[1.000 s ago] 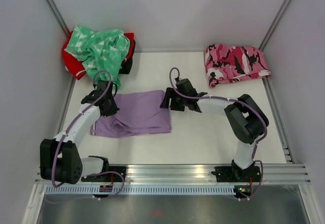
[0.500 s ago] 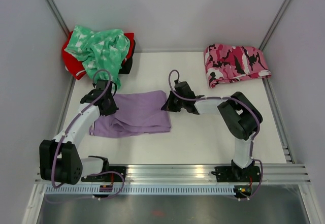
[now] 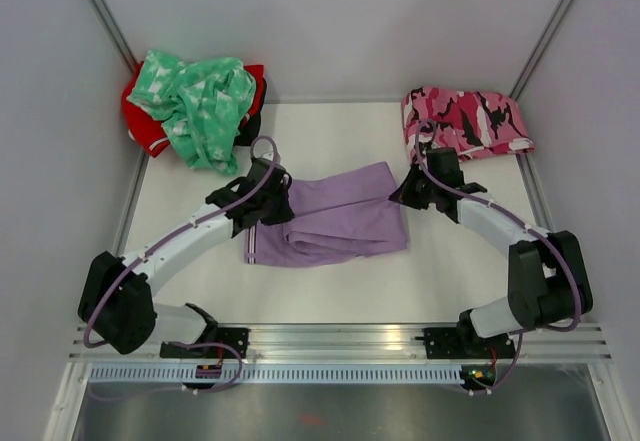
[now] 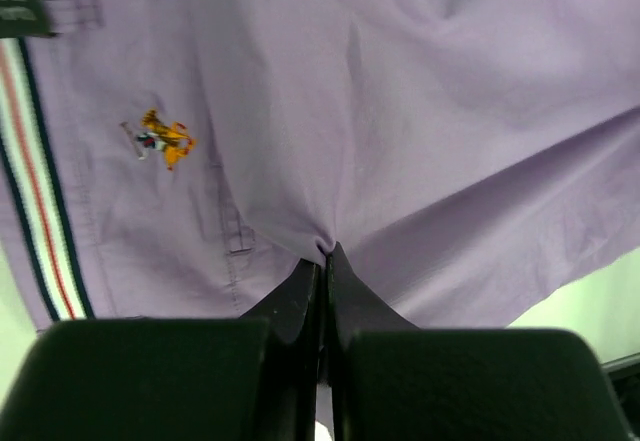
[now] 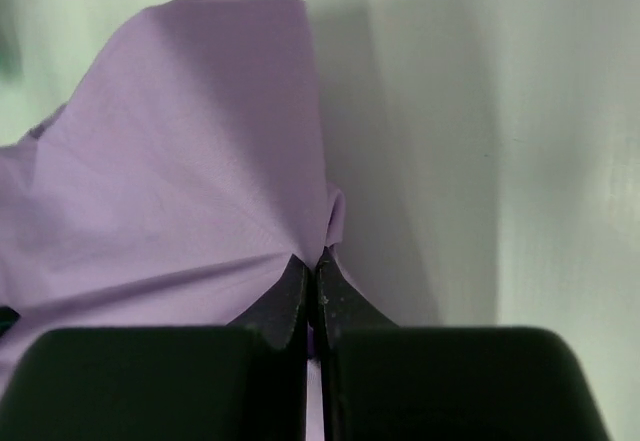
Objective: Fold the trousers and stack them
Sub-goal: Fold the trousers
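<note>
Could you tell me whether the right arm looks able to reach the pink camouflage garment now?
Probably yes for reach: the pink camouflage garment lies beyond the right gripper with nothing between them. But that gripper is shut on the lilac trousers, so it would have to let go first.

Lilac trousers, pink-black camouflage garment

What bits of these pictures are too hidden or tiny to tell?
- Top view: the red garment, mostly buried under the green garment.
- Top view: tips of the left claw and right claw, covered by their own wrists.
- Left wrist view: the tiny logo on the trousers, too small to make out.
</note>
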